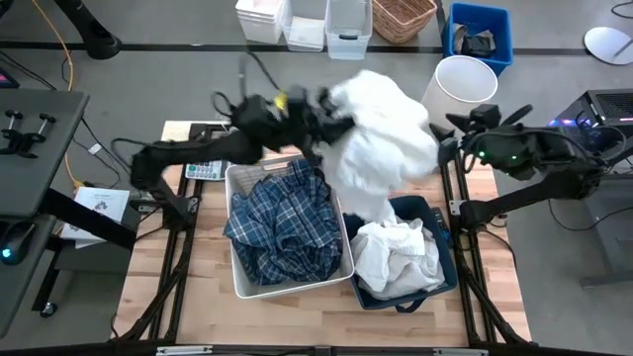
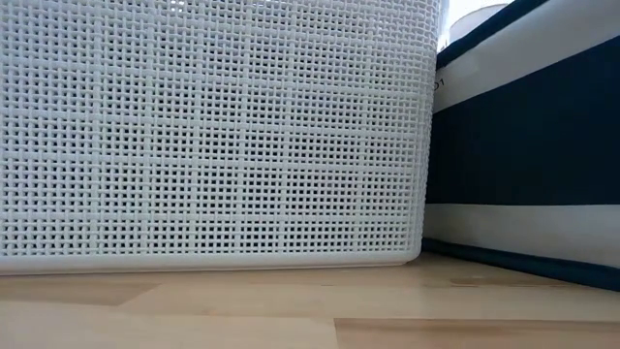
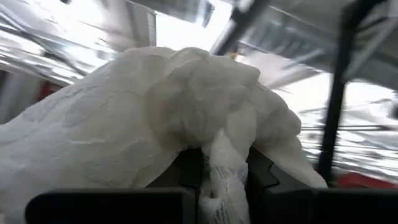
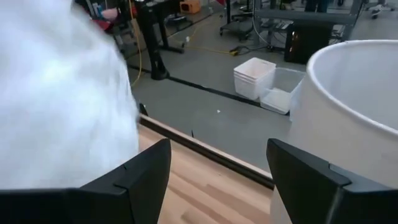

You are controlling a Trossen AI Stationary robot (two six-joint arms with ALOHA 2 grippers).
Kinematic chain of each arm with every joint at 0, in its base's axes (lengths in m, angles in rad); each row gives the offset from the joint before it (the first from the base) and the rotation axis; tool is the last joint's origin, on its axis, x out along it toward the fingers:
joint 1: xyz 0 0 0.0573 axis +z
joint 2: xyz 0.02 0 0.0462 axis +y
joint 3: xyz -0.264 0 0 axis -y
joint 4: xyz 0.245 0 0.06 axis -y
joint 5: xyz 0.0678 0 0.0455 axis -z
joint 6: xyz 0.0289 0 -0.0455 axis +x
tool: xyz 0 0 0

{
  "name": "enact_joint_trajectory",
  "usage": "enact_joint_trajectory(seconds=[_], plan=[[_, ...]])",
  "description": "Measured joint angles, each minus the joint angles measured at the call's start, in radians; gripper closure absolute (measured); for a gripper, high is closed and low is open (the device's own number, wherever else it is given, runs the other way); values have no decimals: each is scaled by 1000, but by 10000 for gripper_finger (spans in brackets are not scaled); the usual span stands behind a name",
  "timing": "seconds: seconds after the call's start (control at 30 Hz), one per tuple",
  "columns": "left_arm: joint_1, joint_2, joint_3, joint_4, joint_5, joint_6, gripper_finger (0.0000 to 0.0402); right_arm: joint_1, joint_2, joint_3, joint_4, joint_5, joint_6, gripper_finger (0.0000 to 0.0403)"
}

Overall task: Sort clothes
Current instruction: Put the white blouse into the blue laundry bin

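Observation:
My left gripper [image 1: 331, 117] is shut on a large white garment [image 1: 381, 129], held up over the table's far middle. The garment fills the left wrist view [image 3: 124, 124] and shows blurred in the right wrist view [image 4: 62, 93]. A blue-and-white plaid shirt [image 1: 282, 222] lies in the white plastic bin [image 1: 240, 282]. Other white garments [image 1: 396, 252] lie in the navy bin [image 1: 435, 213]. My right gripper [image 4: 217, 186] is open and empty at the table's far right; it also shows in the high view [image 1: 453, 127]. My left gripper pinches a bunched fold of the white garment [image 3: 217, 171] between its two fingers [image 3: 186, 168]. The fingers come about level from the table's left. The garment is lifted clear, billows around the fingers, and its lower part [image 1: 371, 203] hangs toward the navy bin's far end.
The two bins stand side by side on the wooden table; their walls fill the low view, the white bin's [image 2: 213, 126] and the navy one's [image 2: 533, 145]. A white round tub [image 1: 460, 87] stands past the far edge beside my right gripper. Boxes and a basket [image 1: 401, 18] lie on the floor beyond.

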Motion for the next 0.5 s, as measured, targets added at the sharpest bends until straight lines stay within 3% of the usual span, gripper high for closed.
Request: enact_joint_trajectory(seconds=[0.2, 0.4, 0.5], plan=[[-77, 212, 106, 136, 128, -78, 361, 0, -11, 0, 0, 3, 11, 142], [-112, 367, 140, 235, 215, -275, 361, 0, -1, 0, -2, -1, 9, 142], [-118, 418, 140, 229, 306, -383, 361, 0, -2, 0, -15, -2, 8, 142]])
